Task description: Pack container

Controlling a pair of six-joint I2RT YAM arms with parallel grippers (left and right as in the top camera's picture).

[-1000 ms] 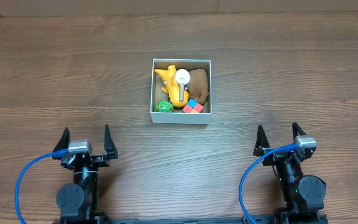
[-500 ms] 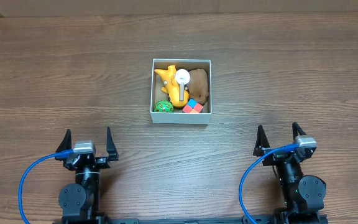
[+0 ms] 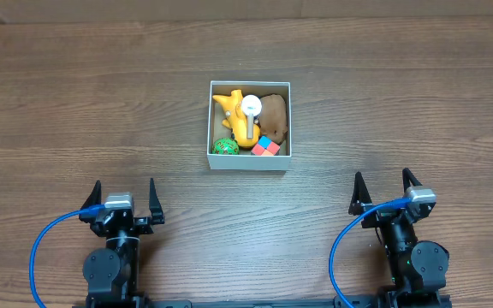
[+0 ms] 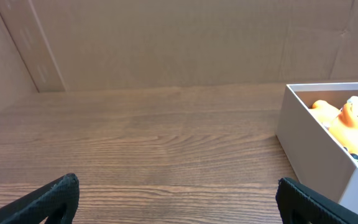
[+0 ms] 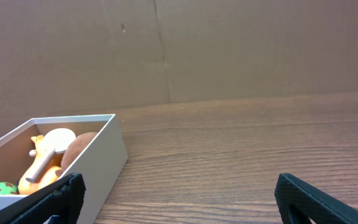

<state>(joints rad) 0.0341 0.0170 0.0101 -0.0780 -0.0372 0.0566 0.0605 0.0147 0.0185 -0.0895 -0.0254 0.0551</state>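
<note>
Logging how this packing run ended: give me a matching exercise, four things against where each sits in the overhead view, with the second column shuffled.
Things
1. green ball
2. brown toy
3. multicoloured cube
4. left tool

Places
A. in the container, top right corner
B. outside the container, bottom left of the picture, open
C. in the container, bottom left corner
D. in the container, along the bottom wall, right of the ball

Pairs: 1-C, 2-A, 3-D, 4-B
</note>
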